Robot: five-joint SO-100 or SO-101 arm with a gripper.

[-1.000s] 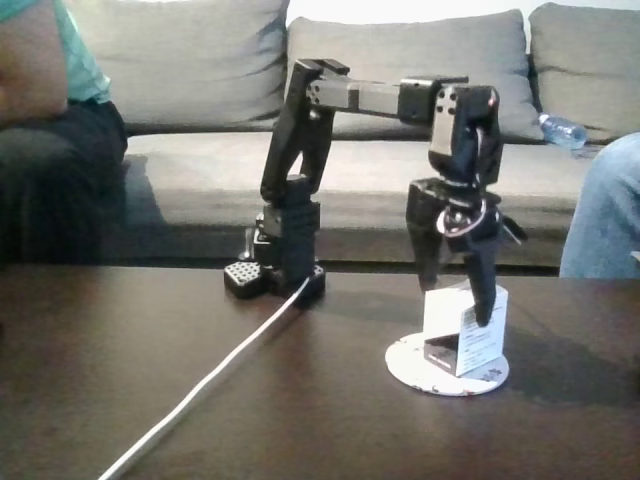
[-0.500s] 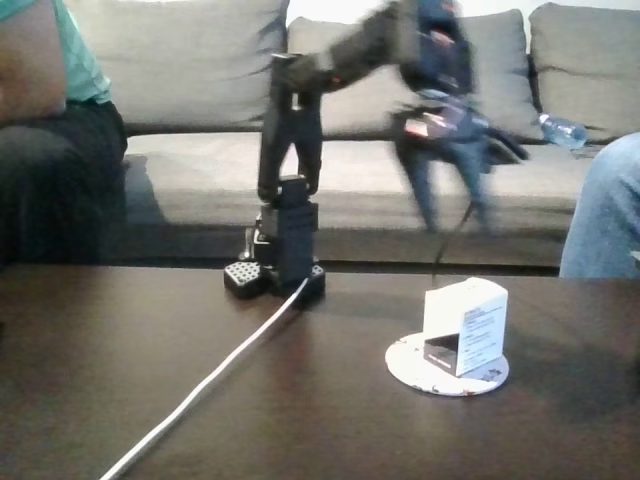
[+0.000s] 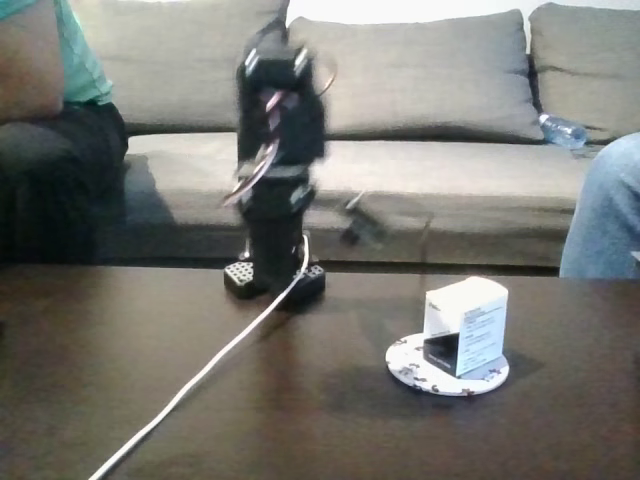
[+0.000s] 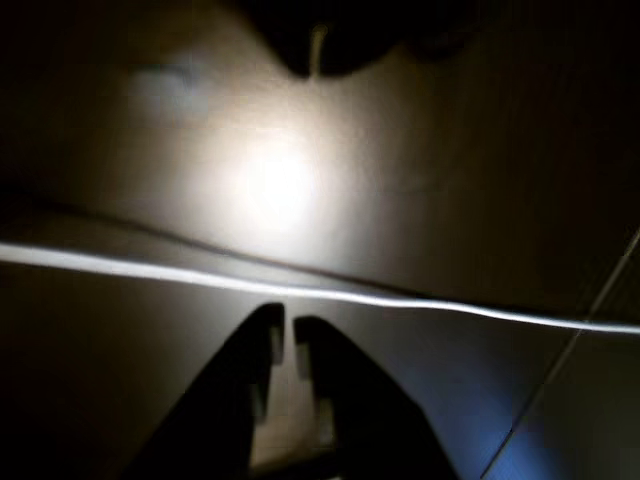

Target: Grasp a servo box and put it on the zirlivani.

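Resting on zirlivani (image 3: 415, 376): servo box (image 3: 464, 324), upright, on dark table (image 3: 150, 340).
Gripper (image 4: 284, 322): fingers nearly together, empty, above white cable (image 4: 420, 302).

dim wrist view, central glare, blurred arm (image 3: 275, 150)

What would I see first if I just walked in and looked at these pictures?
First, the white servo box sitting on the zirlivani, the round speckled disc at the table's right in the fixed view. Next, the blurry black arm folded up over its base behind, far from the box. In the wrist view, the tool is nearly closed on nothing, just under a white cable.
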